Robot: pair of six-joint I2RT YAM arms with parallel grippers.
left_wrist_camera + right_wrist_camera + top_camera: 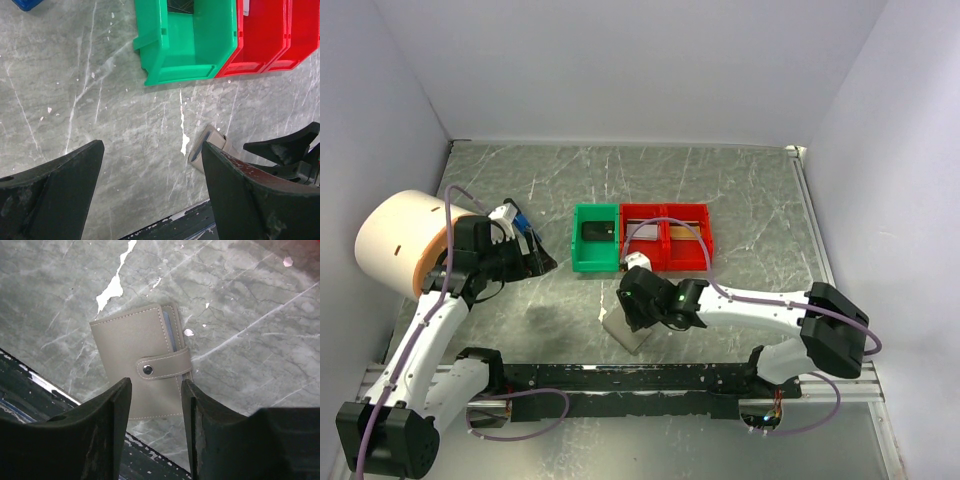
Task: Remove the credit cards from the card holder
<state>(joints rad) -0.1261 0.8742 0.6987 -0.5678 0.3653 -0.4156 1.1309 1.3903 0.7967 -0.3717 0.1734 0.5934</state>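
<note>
- Lying flat near the marbled table's front edge: one stitched grey card holder, strap snapped shut.
- One green tray, two red trays, glossy plastic.
- Left gripper spread wide, empty; right gripper parted above it, empty.

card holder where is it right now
The card holder lies closed and flat on the table, near its front edge in the top view, directly below the right end effector and in front of the green tray.
</note>
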